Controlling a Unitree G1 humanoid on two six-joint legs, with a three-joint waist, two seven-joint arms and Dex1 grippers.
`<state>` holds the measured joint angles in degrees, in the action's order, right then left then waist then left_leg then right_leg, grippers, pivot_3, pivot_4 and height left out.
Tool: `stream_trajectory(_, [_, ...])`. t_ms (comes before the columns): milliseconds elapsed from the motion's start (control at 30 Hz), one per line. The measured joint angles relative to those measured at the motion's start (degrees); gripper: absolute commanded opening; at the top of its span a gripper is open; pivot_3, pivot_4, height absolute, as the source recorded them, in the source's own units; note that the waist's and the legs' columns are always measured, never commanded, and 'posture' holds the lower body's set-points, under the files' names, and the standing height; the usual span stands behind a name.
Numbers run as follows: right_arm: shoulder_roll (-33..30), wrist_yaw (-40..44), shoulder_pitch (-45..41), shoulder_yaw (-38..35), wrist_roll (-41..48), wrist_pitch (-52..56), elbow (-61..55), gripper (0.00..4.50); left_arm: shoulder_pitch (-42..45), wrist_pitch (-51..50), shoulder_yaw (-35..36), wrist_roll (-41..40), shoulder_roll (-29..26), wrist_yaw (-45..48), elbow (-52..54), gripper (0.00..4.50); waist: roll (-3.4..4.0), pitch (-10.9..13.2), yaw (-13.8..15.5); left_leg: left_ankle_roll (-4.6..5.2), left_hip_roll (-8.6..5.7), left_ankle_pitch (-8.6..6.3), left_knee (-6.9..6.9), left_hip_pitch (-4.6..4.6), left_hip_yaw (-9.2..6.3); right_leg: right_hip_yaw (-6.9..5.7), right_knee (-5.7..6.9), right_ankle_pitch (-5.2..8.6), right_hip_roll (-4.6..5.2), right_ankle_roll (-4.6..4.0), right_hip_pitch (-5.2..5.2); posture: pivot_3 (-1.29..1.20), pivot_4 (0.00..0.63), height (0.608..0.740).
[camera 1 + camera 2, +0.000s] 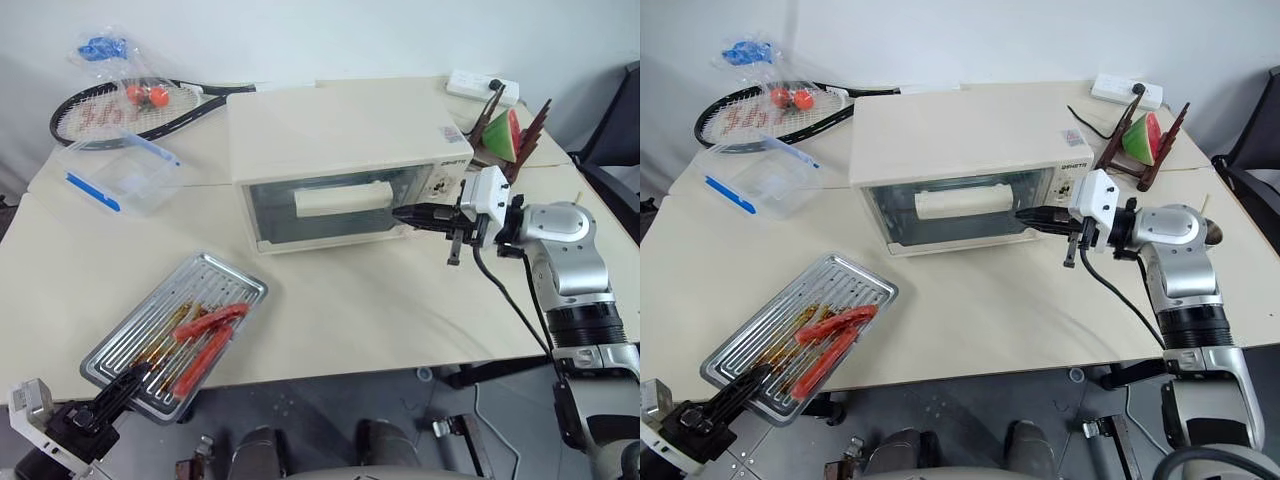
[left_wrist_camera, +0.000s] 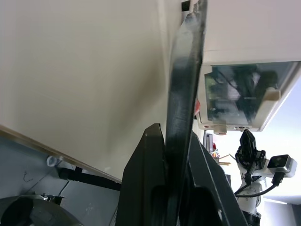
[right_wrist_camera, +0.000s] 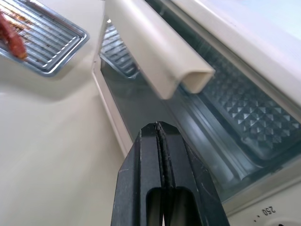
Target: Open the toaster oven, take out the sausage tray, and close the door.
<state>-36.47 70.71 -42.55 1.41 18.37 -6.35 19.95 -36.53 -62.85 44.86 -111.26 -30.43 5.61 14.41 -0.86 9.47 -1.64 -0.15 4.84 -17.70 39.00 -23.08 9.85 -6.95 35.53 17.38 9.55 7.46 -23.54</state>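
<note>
Sausages lay on the sausage tray point(image 1: 175, 335) at the counter's near left edge, its rim clamped by the left end effector point(image 1: 128, 385) so it stayed put. Right end effector point(image 1: 410, 214), clenched and empty, met the door point(image 1: 330, 205) of the toaster oven point(image 1: 345, 140), apparently nudging the nearly upright door shut.

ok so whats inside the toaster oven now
Through the door glass, the toaster oven shows an embossed metal floor and no food. The sausage tray lies outside on the table. The handle hides part of the cavity.
</note>
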Motion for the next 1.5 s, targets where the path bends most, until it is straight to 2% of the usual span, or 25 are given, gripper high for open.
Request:
stream_trajectory(267, [1.1,-0.33,-3.98,0.12,-0.99,-0.84,2.04,0.05,4.06,-4.33,-3.15,0.0,-6.88,1.34,-3.99,0.0,0.05,0.03,0.05,-0.01,0.0,0.0,0.0,0.0,0.08,0.02,0.04,0.0,0.0,0.0,-0.04,0.0,0.15,0.74])
stream_trajectory(467, [0.04,-0.13,-2.35,-0.09,0.16,3.31,-3.39,0.05,7.1,-7.14,-7.36,0.0,-11.71,3.42,-5.86,0.0,0.08,0.05,0.01,-0.03,0.01,-0.01,-0.04,-0.01,0.08,0.01,0.08,0.0,-0.01,0.0,-0.09,0.0,0.15,0.74])
stream_trajectory(633, [-3.26,-1.21,1.15,-0.73,0.7,7.89,-10.47,0.05,16.94,-10.09,-15.84,-0.02,-19.04,4.08,-8.93,0.0,0.12,0.07,0.1,-0.06,0.01,-0.03,-0.02,-0.01,0.09,0.05,0.08,0.0,-0.01,0.0,-0.09,0.0,0.15,0.74])
stream_trajectory(767, [-7.47,-0.96,7.17,-2.17,2.36,13.17,-17.58,0.05,24.13,-12.16,-22.2,-0.05,-22.01,4.64,-13.02,0.0,0.13,0.08,0.12,-0.09,0.0,-0.05,-0.17,-0.01,0.11,0.02,0.07,0.0,-0.01,0.0,-0.15,0.0,0.15,0.74])
stream_trajectory(967, [-9.82,-3.21,15.3,-4.84,3.85,18.23,-26.1,0.05,36.13,-14.48,-31.36,-0.04,-22.61,4.61,-18.28,0.0,0.14,0.08,0.13,-0.09,-0.01,-0.05,-0.13,-0.01,0.15,0.04,0.07,-0.01,-0.02,0.01,-0.15,0.0,0.15,0.74])
stream_trajectory(1133, [-13.16,-4.3,25.93,-9.43,5.82,22.88,-33.83,0.05,49.44,-17.15,-40.39,1.05,-21.25,4.42,-25.15,0.0,0.14,0.09,1.48,-0.09,-0.02,-0.04,-0.02,-0.03,0.2,0.05,0.07,-0.02,-0.05,0.03,-0.09,0.0,0.15,0.74])
stream_trajectory(1267, [-14.8,-5.18,31.81,-12.84,6.42,24.63,-37.67,0.05,58.39,-19.88,-44.36,7.29,-17.4,5.86,-30.72,0.0,0.13,0.09,1.79,-0.07,-0.05,-0.04,0.03,-0.03,0.25,0.03,0.02,-0.03,-0.05,0.06,-0.01,0.0,0.15,0.74])
stream_trajectory(1500, [-15.48,-6.45,35.34,-15.77,7.17,26.15,-40.65,0.05,68.72,-23.05,-46.78,21.79,-10.47,11.26,-35.7,0.0,0.11,0.09,2.0,-0.05,-0.06,-0.02,0.07,-0.03,0.25,0.01,0.02,-0.05,-0.07,0.1,0.03,0.0,0.15,0.74])
